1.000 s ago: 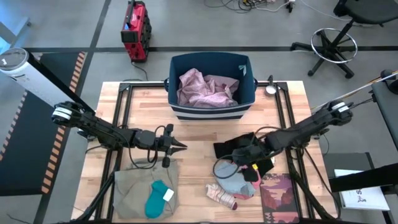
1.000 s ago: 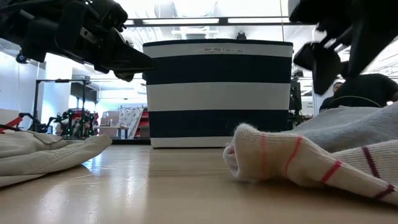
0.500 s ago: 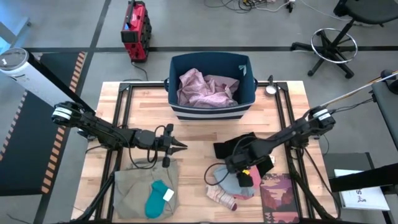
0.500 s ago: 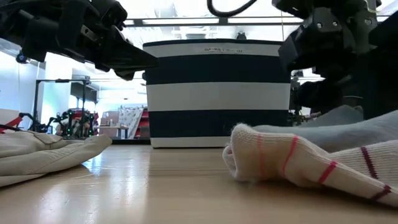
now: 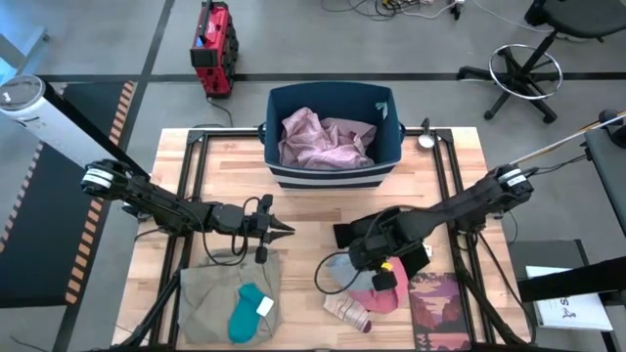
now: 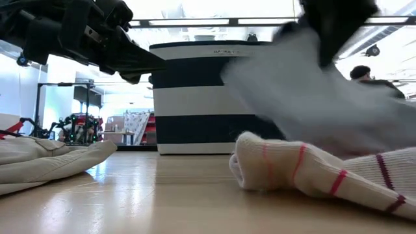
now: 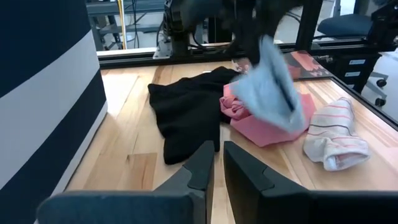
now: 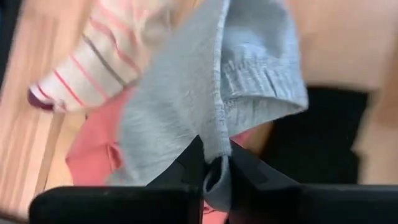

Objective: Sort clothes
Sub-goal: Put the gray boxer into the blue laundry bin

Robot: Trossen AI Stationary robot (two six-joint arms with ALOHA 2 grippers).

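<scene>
- Lifting a grey garment (image 5: 344,272) by a pinched fold, your right pincer (image 8: 214,163) has its fingers clamped on the cloth; gripping at one spot lets the rest hang free, so it should peel away from the pieces beneath instead of dragging them.
- Under and beside that hanging grey cloth lie a pink piece (image 7: 264,127) and a striped sock (image 5: 347,312), both resting on the bench (image 5: 303,279); they look like the next items to sort.
- A black garment (image 7: 186,112) is spread flat just beyond the pink piece, on the bin side of the pile.
- On the other side, khaki trousers (image 5: 220,298) lie flat with a teal piece (image 5: 246,311) on top, seemingly a group kept apart.
- Your left pincer (image 5: 279,231) hovers above the bench near the trousers, fingers together and holding nothing; it waits clear of the right arm's path.
- Farthest back, the striped navy bin (image 5: 328,176) holds a pale pink garment (image 5: 323,137), probably where the grey one should go.
</scene>
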